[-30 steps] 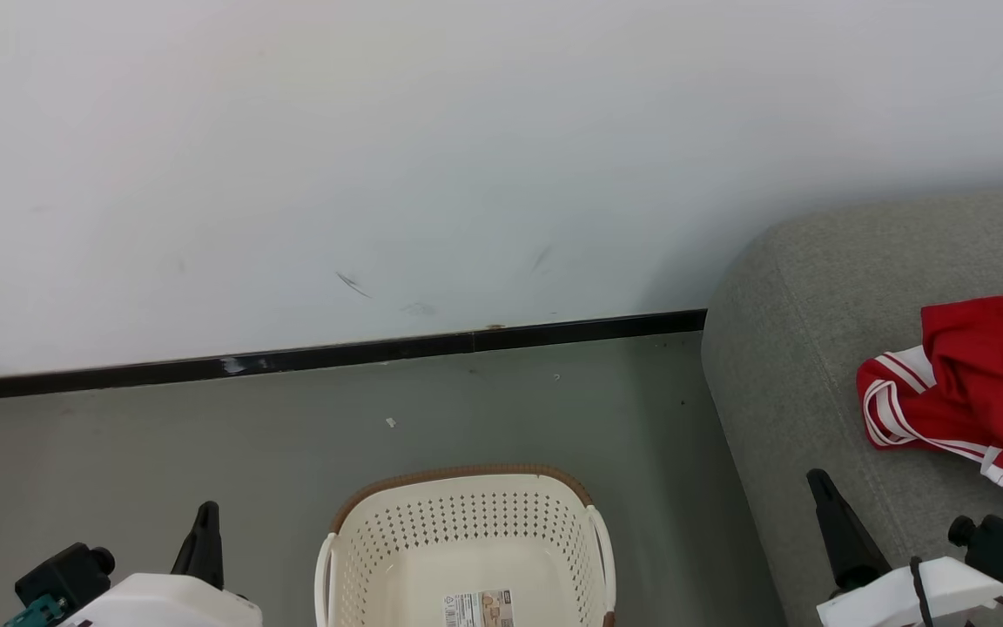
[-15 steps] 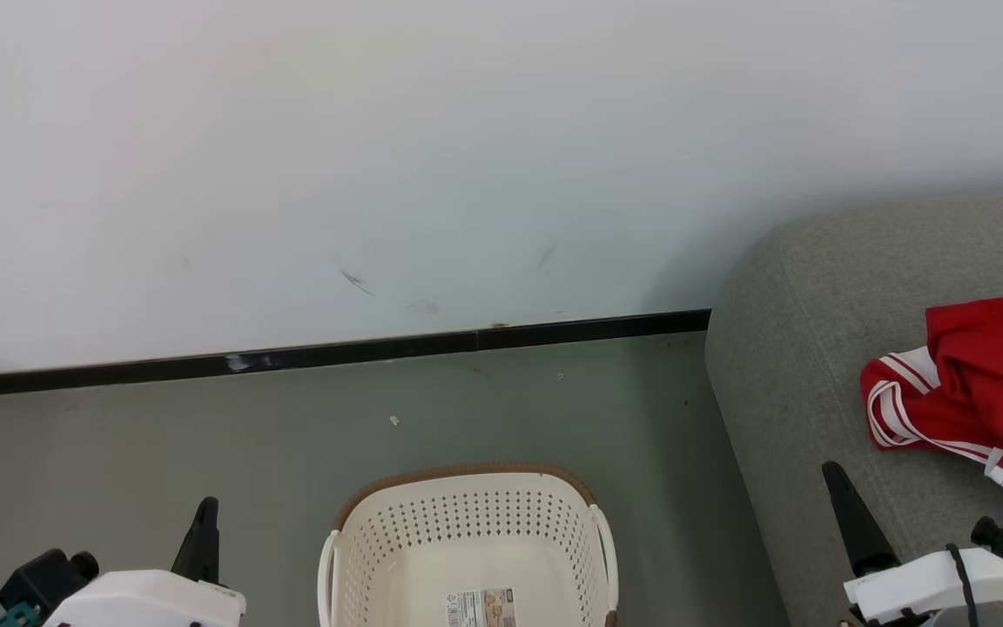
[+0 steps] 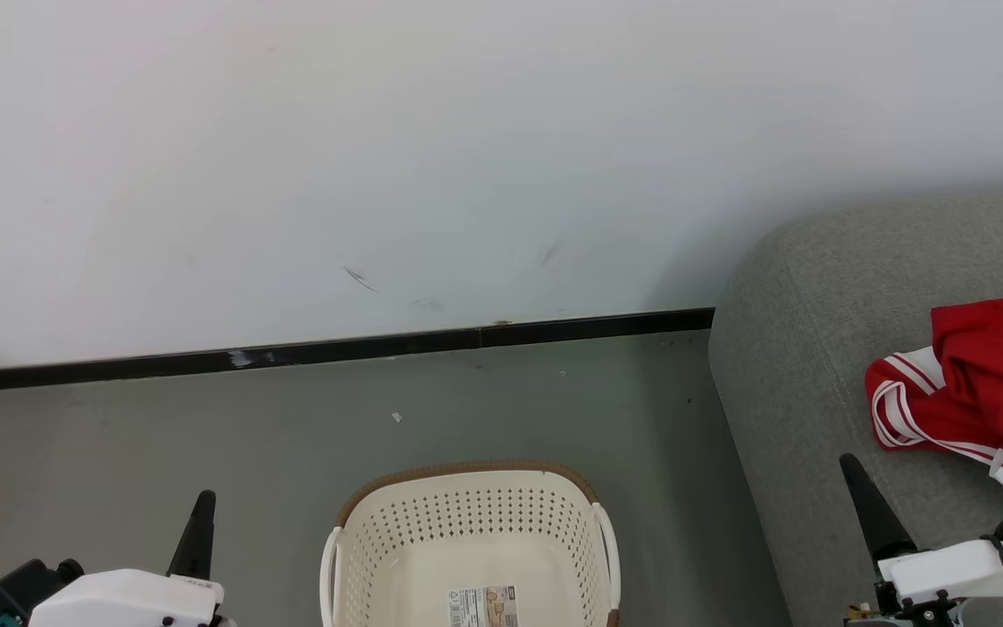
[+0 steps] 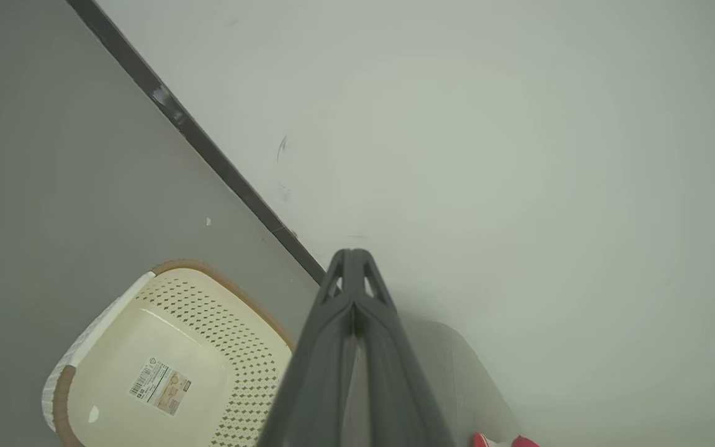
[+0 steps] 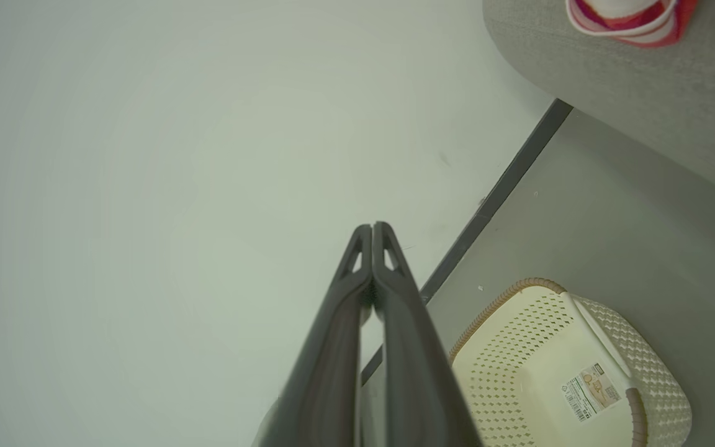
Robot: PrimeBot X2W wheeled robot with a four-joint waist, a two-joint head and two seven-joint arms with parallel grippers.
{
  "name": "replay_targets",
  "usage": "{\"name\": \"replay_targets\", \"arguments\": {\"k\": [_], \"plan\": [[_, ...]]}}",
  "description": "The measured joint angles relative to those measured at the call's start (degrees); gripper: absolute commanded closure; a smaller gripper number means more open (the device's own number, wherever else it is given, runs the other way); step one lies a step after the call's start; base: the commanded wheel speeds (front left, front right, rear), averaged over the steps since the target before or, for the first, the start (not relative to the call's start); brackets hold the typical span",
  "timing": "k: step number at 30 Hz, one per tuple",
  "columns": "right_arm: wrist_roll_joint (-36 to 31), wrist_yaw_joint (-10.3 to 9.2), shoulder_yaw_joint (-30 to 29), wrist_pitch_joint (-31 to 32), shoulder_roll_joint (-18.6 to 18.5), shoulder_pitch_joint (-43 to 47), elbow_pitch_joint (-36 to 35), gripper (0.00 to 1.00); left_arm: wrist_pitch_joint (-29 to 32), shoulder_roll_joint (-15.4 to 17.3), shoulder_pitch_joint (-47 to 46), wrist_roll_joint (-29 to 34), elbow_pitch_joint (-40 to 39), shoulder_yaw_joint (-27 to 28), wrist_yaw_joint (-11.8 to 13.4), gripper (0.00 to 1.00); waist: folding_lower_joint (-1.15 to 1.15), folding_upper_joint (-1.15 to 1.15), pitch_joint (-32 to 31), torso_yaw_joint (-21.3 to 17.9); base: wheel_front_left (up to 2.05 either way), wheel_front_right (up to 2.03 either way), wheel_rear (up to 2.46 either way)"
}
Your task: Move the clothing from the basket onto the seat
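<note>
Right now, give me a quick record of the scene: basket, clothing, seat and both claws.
basket: on the floor beside the seat, holding nothing but a label on its bottom
clothing: red with white stripes, lying on the seat
seat: grey, right of the basket in the head view
left claw: shut, holding nothing
right claw: shut, holding nothing
task: looks done

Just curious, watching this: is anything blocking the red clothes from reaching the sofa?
Nothing visible does. The red clothes already lie on the grey sofa, and the basket looks empty.
</note>
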Motion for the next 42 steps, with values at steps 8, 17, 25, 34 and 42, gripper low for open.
{"name": "replay_targets", "arguments": {"k": [8, 17, 25, 34, 42], "plan": [[7.6, -0.01, -0.4, 1.1, -0.5, -1.2, 0.4, 1.00, 1.5, -0.7, -0.1, -4.9, 0.2, 2.2, -2.1, 1.00, -0.01, 0.00, 0.1, 0.2, 0.00, 0.00, 0.00], [17.3, -0.01, -0.7, 2.5, -1.1, -1.6, 0.7, 1.00, 3.5, -2.0, -0.1, -10.9, 0.5, 4.8, -4.8, 1.00, -0.01, 0.00, 0.2, 0.5, 0.00, 0.00, 0.00], [24.9, -0.01, -1.0, 3.7, -1.8, -2.3, 1.0, 1.00, 5.0, -2.8, -0.2, -15.8, 0.7, 7.0, -7.1, 1.00, -0.01, 0.00, 0.3, 0.7, 0.00, 0.00, 0.00], [27.3, -0.01, -1.0, 3.9, -1.9, -2.4, 1.5, 1.00, 5.3, -3.4, -0.2, -17.1, 1.0, 7.6, -7.6, 1.00, -0.02, 0.00, 0.3, 0.7, 0.00, 0.00, 0.00], [27.3, -0.01, -1.0, 3.9, -2.0, -3.3, 1.7, 1.00, 5.3, -3.4, -0.7, -17.1, 1.3, 7.6, -8.0, 1.00, -0.02, 0.00, 0.3, 0.7, 0.00, 0.00, 0.00]]}}
